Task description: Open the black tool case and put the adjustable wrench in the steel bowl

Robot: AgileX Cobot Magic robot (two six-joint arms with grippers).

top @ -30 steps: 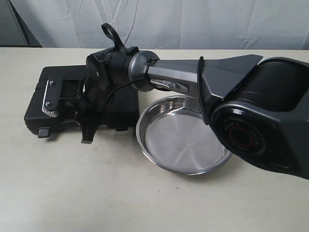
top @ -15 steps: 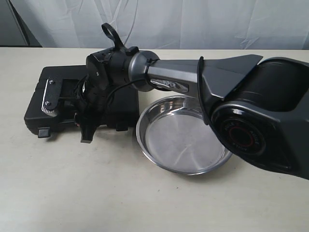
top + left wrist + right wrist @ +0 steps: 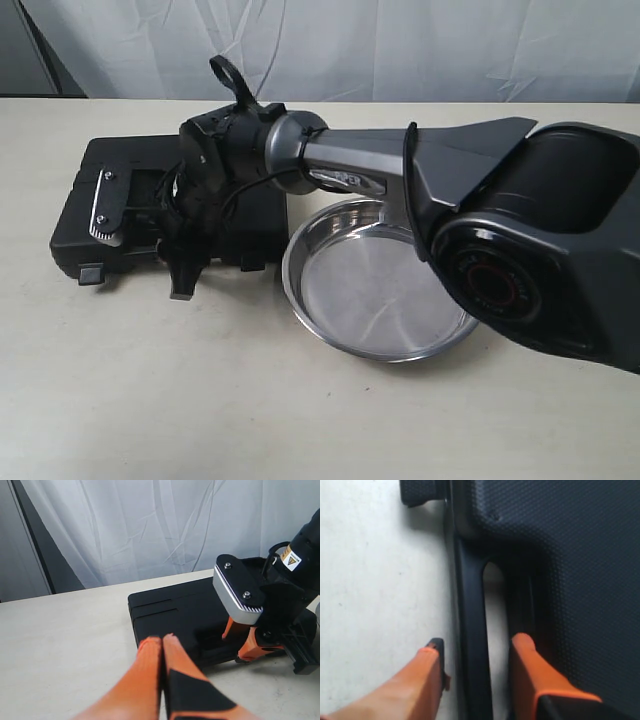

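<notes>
Two right claw (image 3: 477, 642) fingers (image 3: 427, 680) stand wider now, straddling the handle of the flat black plastic tool case (image 3: 115, 158) — lid unopened — left claw (image 3: 160, 641) shut.

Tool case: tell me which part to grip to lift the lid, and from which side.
Grip the moulded handle bar on the case's edge nearest the exterior camera, from above: the case lies flat and closed, and the slot behind the bar takes one finger while the other stays outside. The open right gripper straddles it.
</notes>
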